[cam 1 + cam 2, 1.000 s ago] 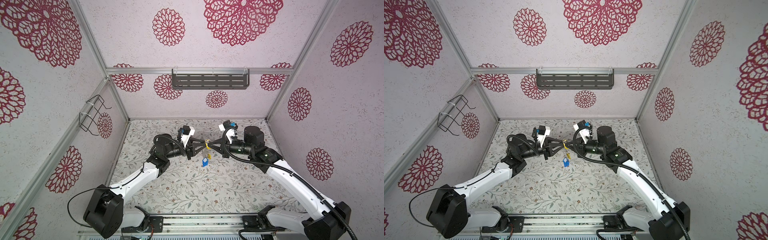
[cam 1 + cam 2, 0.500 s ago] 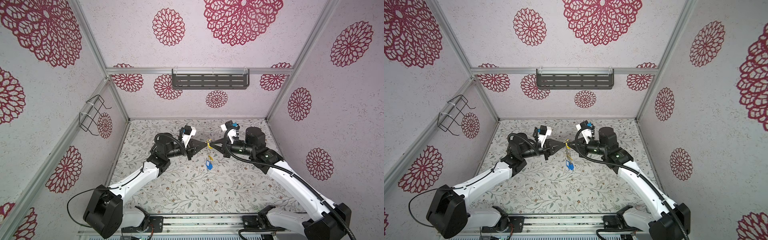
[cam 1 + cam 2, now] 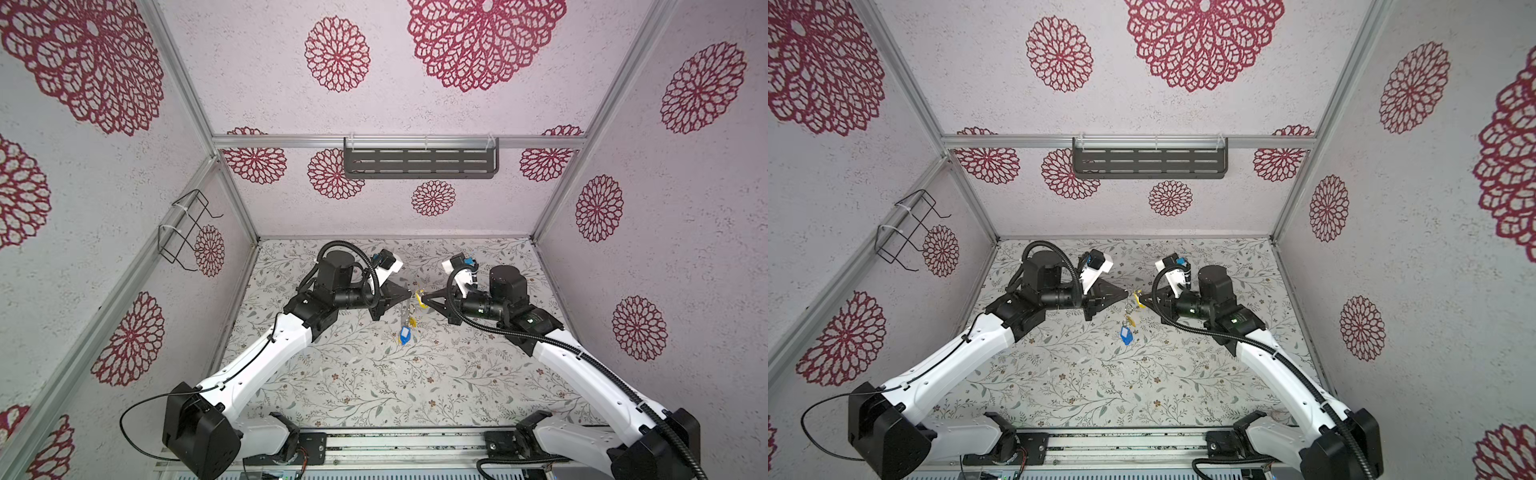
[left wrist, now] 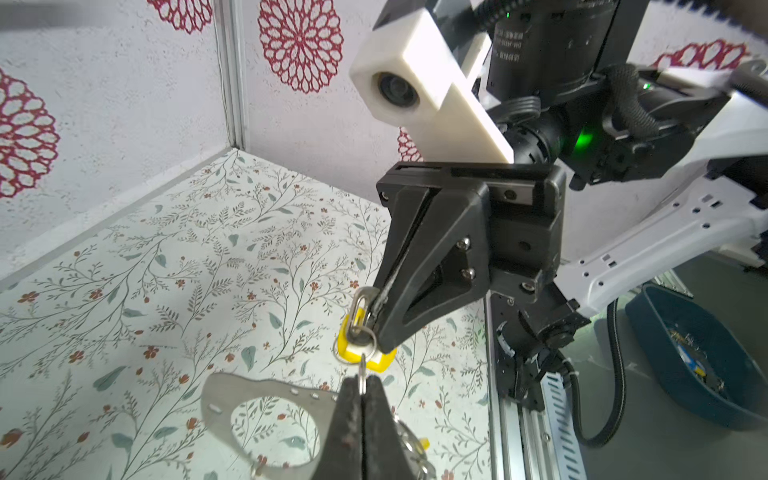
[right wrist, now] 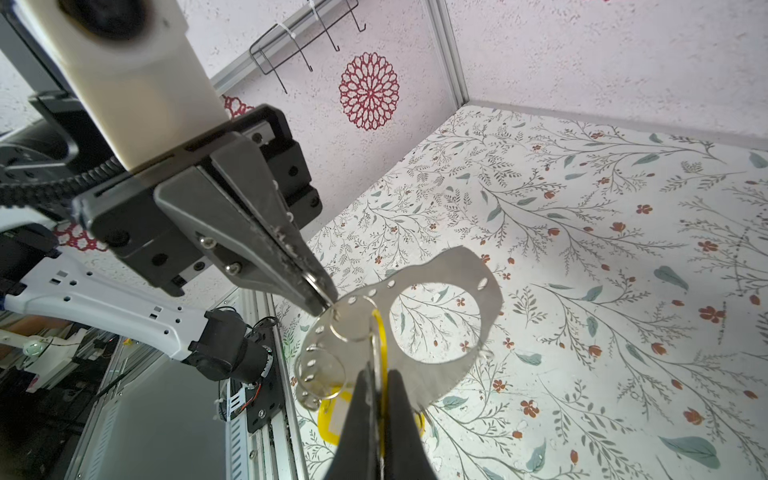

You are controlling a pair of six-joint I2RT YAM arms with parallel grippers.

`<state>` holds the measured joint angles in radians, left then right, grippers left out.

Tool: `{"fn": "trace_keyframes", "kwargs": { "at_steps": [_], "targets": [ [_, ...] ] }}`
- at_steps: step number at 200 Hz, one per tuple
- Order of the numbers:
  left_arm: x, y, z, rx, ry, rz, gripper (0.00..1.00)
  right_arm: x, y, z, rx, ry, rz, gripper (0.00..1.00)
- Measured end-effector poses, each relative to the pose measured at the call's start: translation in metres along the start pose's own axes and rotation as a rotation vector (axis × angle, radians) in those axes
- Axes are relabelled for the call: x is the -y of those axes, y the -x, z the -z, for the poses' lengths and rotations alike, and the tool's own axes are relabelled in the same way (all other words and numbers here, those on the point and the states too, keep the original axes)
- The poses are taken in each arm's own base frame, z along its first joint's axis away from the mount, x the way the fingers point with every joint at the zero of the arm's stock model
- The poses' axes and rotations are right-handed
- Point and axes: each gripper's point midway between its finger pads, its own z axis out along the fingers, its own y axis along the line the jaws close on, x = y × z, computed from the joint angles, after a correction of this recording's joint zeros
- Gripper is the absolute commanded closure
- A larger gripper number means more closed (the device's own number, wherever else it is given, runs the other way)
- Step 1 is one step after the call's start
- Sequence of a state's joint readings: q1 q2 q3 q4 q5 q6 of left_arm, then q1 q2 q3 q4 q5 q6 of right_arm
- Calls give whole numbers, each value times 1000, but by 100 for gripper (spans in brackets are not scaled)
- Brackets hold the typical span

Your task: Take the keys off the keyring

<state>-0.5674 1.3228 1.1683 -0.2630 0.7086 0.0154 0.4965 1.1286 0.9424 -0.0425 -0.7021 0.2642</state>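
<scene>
– Between my two grippers, up off the tabletop (image 3: pixel 374 386), hangs the keyring (image 5: pixel 478 286). My left gripper (image 5: pixel 322 298) is pinched tight on a small silver ring (image 4: pixel 363 376) at its edge. My right gripper (image 4: pixel 376 309), tip to tip with it, is clamped on a yellow key tag (image 4: pixel 368 359), though whether it bites plastic or the tag's wire loop I cannot tell.
– How will that lot handle?
– Light, I judge, but fiddly. The keyring is a thin, stiff metal plate that will not flex. The rings are hard, smooth wire, likely to slip or twist in my grip. The tags are rigid plastic with flat faces, the surest hold, so I would take a tag with one gripper and its ring, or the plate's bare edge, with the other.
– Anything loose?
– Below my grippers a second yellow key tag (image 3: pixel 411 322) and a blue key tag (image 3: pixel 404 334) dangle from the plate; a jerk would set them swinging.
– And around you?
– Under me, a flat floral-print surface. White walls with red rosettes close in on three sides, a dark slotted shelf (image 3: pixel 419 162) high on the one ahead of me, a wire rack (image 3: pixel 185 230) on the one beside my left arm. Past my right arm, off the table, sits a blue tub (image 4: pixel 665 386).
</scene>
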Motion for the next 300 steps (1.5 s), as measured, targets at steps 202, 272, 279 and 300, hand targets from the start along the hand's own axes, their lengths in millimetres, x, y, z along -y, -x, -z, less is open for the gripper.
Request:
{"fn": "trace_keyframes", "kwargs": {
  "at_steps": [202,272,279,300],
  "targets": [
    [28,-4,10,146,-58,-52,100,-31,11,22,43,37,-27,100],
    [43,-8,24,278,71,-405,100,-47,8,21,30,89,-15,100],
    [43,-8,25,284,83,-430,100,-48,8,21,31,91,-16,100],
    [42,-4,27,293,111,-484,100,-48,10,20,39,87,-11,100]
  ]
}}
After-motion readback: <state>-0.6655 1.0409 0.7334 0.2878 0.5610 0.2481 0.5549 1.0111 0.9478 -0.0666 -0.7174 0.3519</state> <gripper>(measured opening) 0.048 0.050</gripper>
